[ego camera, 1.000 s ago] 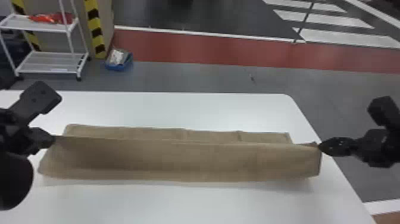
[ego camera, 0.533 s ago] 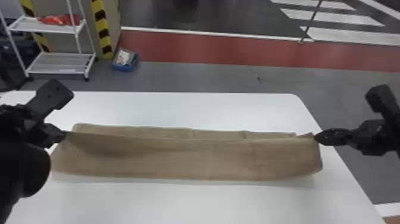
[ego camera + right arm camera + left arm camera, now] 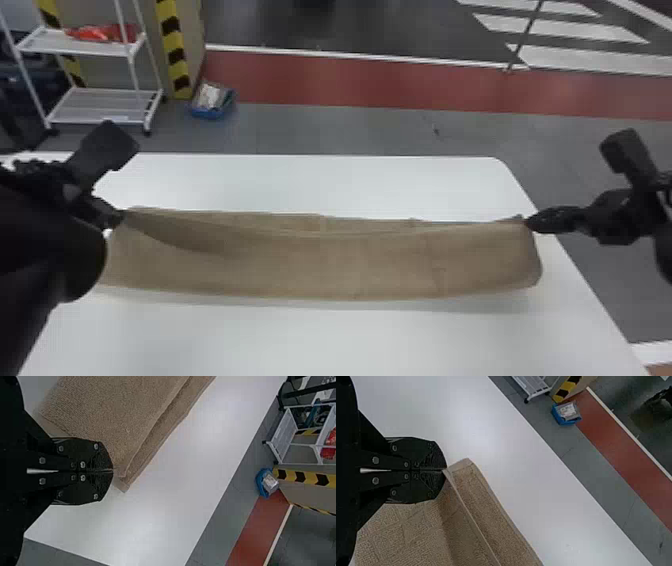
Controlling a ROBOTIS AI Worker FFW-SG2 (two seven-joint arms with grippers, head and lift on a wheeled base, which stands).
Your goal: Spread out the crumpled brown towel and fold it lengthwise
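Observation:
The brown towel [image 3: 320, 265] lies as a long strip across the white table, its upper layer doubled over with a narrow band of the lower layer showing along the far side. At its left far corner my left gripper [image 3: 120, 216] is shut on the towel's edge. My right gripper [image 3: 530, 223] pinches the right far corner. In the left wrist view the closed left gripper [image 3: 445, 470] holds a corner of the towel [image 3: 470, 510]. The right wrist view has the right gripper [image 3: 112, 471] closed at the corner of the towel [image 3: 119, 419].
The white table [image 3: 320, 185] has its far edge beyond the towel and its right edge slanting under my right arm. Past it on the floor stand a white shelf cart [image 3: 100, 105] and a blue bin [image 3: 212, 102].
The towel's held edge has gone from nearly straight to sagging in the middle. The head view has shifted, so the table and room appear farther right; both grippers kept their hold.

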